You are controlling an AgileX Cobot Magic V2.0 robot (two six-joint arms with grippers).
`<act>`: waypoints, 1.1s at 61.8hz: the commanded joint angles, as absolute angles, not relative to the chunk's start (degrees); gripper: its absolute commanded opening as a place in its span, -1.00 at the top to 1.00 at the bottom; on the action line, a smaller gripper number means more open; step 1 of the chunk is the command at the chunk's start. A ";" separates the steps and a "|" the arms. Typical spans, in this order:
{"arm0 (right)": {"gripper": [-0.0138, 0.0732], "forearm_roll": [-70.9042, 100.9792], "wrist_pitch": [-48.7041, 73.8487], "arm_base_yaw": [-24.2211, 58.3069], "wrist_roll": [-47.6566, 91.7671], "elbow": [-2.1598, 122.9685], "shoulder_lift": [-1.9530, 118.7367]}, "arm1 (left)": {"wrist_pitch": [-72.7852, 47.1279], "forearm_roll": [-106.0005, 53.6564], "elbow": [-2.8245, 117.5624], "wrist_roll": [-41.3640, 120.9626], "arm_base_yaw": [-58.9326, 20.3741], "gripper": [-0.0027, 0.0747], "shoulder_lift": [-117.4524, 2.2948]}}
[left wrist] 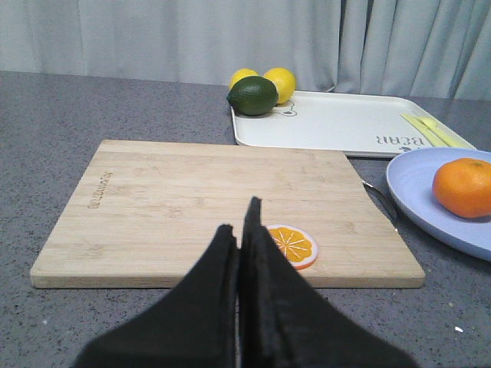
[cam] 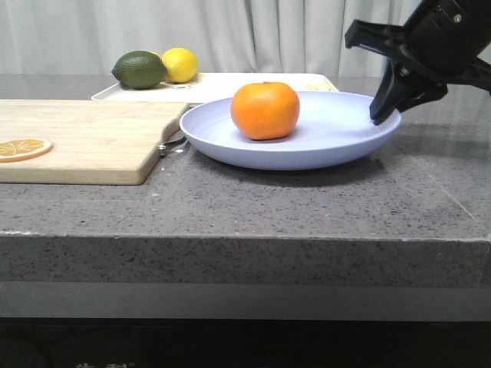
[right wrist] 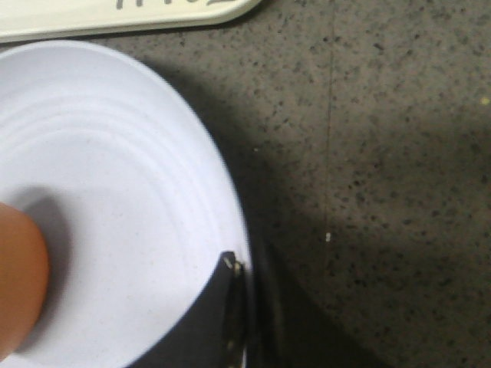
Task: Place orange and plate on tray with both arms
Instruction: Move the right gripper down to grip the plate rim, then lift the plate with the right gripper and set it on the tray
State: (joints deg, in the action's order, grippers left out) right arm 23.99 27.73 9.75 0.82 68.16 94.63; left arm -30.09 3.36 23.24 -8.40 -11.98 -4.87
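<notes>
Jaws: right gripper (right wrist: 244, 307) pinched on the near-right rim of the plate (cam: 337, 138), orange (cam: 265, 110) riding on it, so one lift moves both. Left gripper (left wrist: 239, 230) closed empty over cutting board (left wrist: 192, 192). Tray (left wrist: 337, 123) just behind plate.

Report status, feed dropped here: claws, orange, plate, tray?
Right claw shut on plate rim. Left claw shut, empty, over board. Orange sits on plate. Tray behind; avocado on its corner.
</notes>
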 commanded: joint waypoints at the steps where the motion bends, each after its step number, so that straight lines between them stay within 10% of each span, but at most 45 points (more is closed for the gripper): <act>1: 0.81 26.70 26.98 8.48 1.54 73.10 93.09 | -24.91 3.05 24.74 -8.86 -11.84 0.98 -5.50; 68: 0.81 33.91 48.33 6.68 -8.07 161.96 144.83 | -24.91 3.05 24.74 -8.86 -11.84 0.98 -5.50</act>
